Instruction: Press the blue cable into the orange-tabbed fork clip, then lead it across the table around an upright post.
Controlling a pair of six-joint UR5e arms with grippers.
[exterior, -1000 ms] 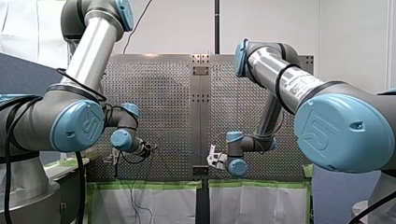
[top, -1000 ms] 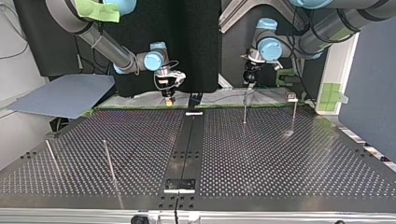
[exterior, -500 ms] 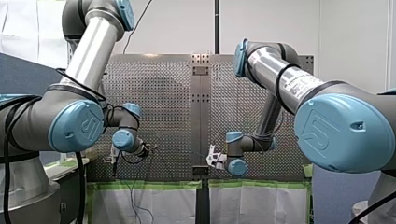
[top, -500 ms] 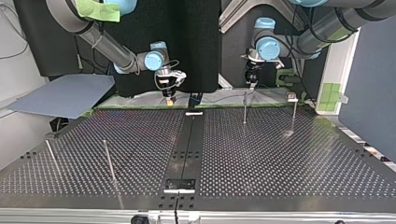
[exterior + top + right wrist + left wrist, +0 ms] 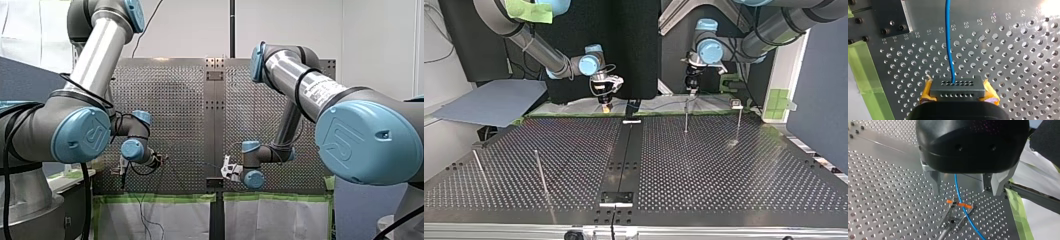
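Change since one second ago: left gripper (image 5: pixel 965 193) showing no visible movement in the top view; right gripper (image 5: pixel 958 86) keeping its place.

Left gripper: jaws standing wide, gripping nothing, straddling the cable (image 5: pixel 957 190) just above the clip (image 5: pixel 956 213). In the top view it is hanging at 1 o'clock of the table (image 5: pixel 724 170), over a post (image 5: pixel 685 116).

Right gripper: yellow pads clamping the grey block the cable runs into; sitting at 11 o'clock of the table in the top view.

Cable: stretching between the two grippers, long axis running 9-to-3 along the table's far edge in the top view. One end is pointing into the right gripper; the other is passing between the clip's orange tabs and trailing beyond. Whether it is seated in the fork cannot be told.

Hazards: the cable may be resting on the tabs rather than in the fork, and tension from the right gripper could be lifting it out. Open metal fingers descending off-centre could be catching a tab and bending the clip.
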